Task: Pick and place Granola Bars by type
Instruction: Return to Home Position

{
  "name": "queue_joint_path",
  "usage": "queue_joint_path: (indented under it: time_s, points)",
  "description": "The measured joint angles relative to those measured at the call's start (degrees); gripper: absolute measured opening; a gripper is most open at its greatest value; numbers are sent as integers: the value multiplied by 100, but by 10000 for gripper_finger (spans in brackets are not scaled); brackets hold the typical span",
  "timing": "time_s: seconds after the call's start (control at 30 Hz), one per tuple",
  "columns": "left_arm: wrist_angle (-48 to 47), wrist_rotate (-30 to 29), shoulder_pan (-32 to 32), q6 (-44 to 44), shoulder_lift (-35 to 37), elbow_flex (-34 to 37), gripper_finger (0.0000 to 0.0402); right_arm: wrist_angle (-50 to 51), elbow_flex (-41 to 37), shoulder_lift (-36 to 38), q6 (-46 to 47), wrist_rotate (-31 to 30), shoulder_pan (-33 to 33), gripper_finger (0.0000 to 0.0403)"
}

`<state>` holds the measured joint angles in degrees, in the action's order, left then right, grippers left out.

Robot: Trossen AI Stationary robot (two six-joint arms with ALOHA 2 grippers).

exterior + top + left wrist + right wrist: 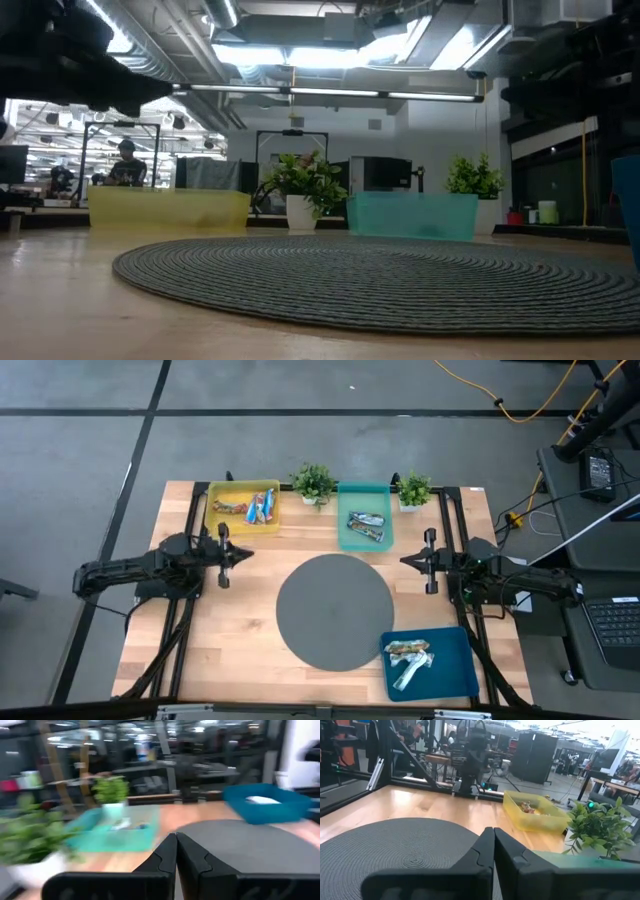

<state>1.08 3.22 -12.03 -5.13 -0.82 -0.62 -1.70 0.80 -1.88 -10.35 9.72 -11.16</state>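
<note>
Left gripper (222, 555): fingers pressed together, holding nothing. Right gripper (430, 560): the same. The two faced each other across the grey mat (335, 610), which carried no bars.

Granola bars (250, 507) lay in the yellow bin (225, 523), just past the left gripper on the far side. More lay slantwise in the green bin (362, 495), nearer the right gripper, and in the blue bin (455, 665) on that gripper's near side.

Judgement: nothing loose was left to fetch. No wrapper writing was legible.
</note>
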Motion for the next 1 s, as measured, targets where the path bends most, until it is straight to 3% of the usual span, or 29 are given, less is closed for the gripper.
queue_joint_path:
  time_s: [0.23, 0.37, 1.0]
  points:
    - [39, 190, 1129, -442, 0, 2, 2, -6, 2, -228, 100, 51, 2, 4]
    - [43, 181, 1455, -551, 79, 0, 2, -6, 2, -343, 107, 52, 2, 13]
    - [132, -679, 1573, 164, 83, 2, 3, -13, 2, -375, -29, 48, 2, 9]
